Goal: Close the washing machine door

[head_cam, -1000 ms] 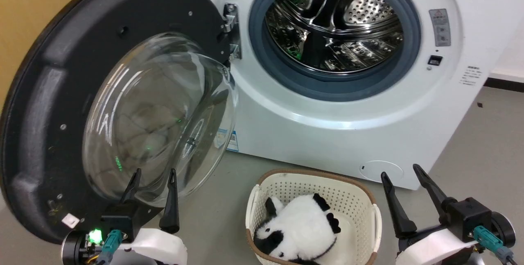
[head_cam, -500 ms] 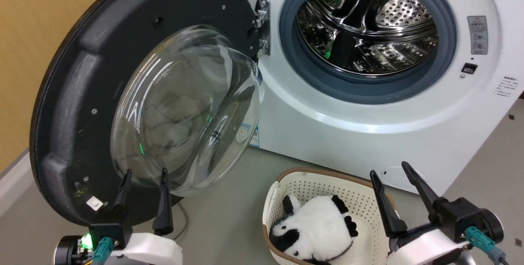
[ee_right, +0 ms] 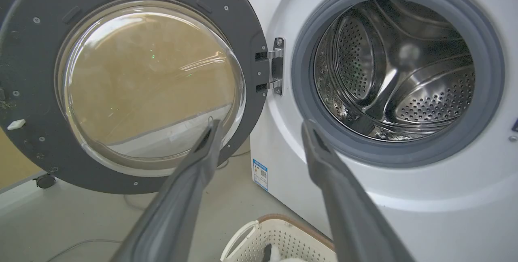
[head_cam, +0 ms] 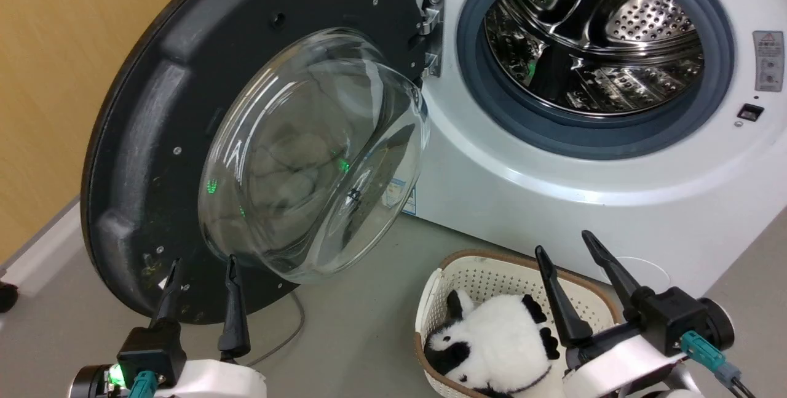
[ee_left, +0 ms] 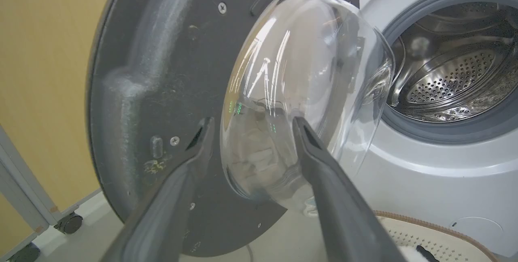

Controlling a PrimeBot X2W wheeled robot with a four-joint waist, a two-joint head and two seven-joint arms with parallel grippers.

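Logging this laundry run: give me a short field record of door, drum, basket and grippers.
door: large round black washing machine door with bulging clear glass window, wide open on its metal hinge
drum: perforated steel drum of the white front-loading washing machine, uncovered
basket: cream perforated basket on the floor, holding a black-and-white plush toy
left gripper: open, empty, near the door's lower edge
right gripper: open, empty, over the basket
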